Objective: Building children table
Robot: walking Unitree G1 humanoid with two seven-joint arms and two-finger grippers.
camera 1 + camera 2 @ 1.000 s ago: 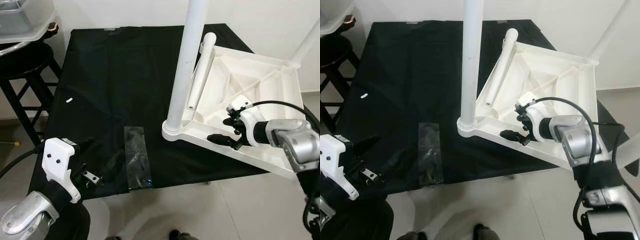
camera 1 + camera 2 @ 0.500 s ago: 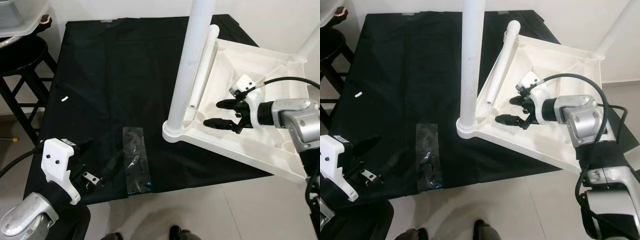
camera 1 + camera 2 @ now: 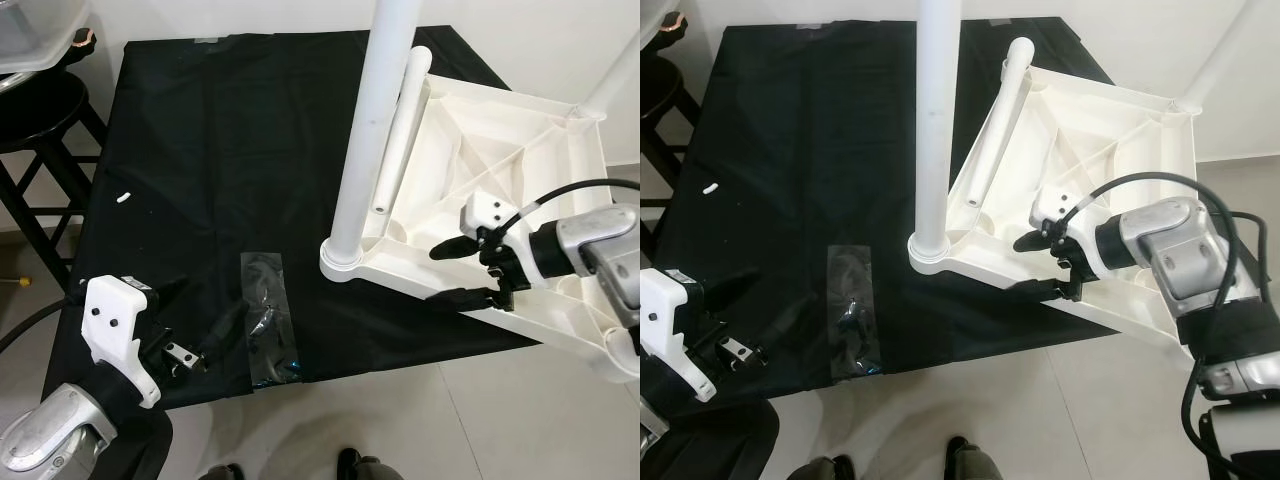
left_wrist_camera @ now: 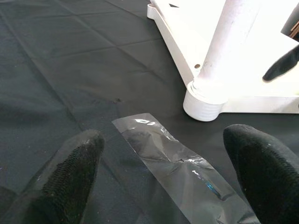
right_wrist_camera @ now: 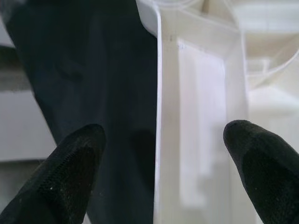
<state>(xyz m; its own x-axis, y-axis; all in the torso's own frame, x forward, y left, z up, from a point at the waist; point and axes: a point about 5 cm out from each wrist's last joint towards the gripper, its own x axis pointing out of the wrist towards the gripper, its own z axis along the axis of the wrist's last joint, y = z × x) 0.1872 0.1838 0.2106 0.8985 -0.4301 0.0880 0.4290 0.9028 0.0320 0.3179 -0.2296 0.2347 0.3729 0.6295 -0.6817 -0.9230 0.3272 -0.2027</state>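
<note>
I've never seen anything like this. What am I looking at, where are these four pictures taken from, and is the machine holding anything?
This is a humanoid robot with two silver arms, each ending in a gripper of two long black fingers. Two pictures come from the stereo camera on its head, looking down; the other two come from cameras on its wrists, looking along the fingers.

Before it is a surface covered by a black cloth. On it lies an upside-down white plastic children's table top, with three white tube legs standing up from corners and another loose white leg lying on it. Nearby lie a clear plastic bag of small parts and a tiny white piece.

The right gripper is open, its fingers either side of the table top's near edge. The left gripper is open near the bag. Neither holds anything.
</note>
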